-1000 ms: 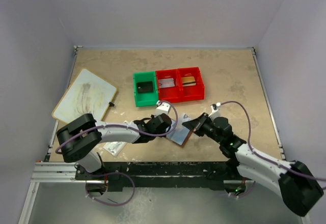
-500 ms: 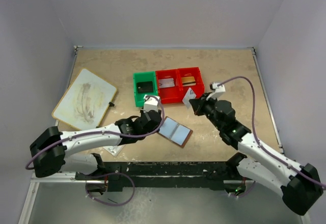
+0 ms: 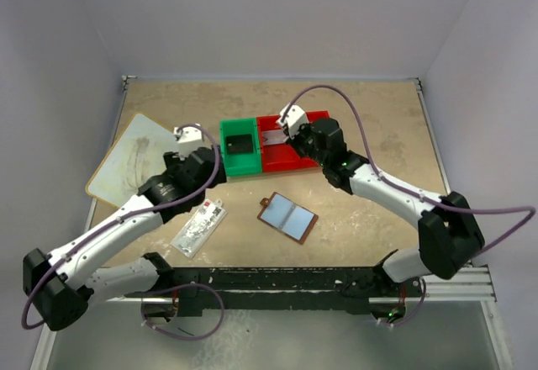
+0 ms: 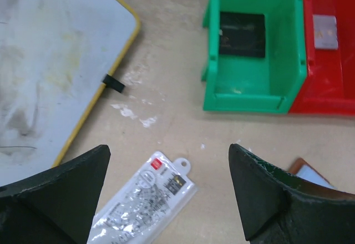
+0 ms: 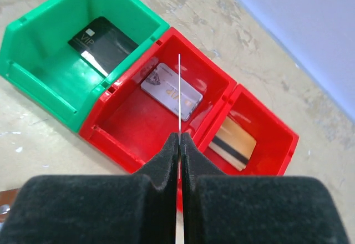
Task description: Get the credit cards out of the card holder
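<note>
The card holder (image 3: 287, 218) lies open and flat on the table, pale pockets up; one brown corner (image 4: 310, 173) shows in the left wrist view. My right gripper (image 5: 179, 138) is shut on a thin credit card (image 5: 179, 91) seen edge-on, hanging over the middle red bin (image 5: 133, 123). In the top view that gripper (image 3: 297, 140) is above the bins. My left gripper (image 4: 169, 169) is open and holds nothing; it hovers over a plastic packet (image 4: 145, 199), left of the holder (image 3: 204, 182).
A green bin (image 4: 255, 89) holds a black card (image 4: 242, 33). The middle red bin holds a silver card (image 5: 166, 89), the far red bin (image 5: 260, 123) a gold card (image 5: 234, 138). A yellow-edged whiteboard (image 3: 139, 166) lies at the left.
My left gripper opened, let go of the card holder and drew back left. My right gripper carried a card from the holder up to above the red bins.
</note>
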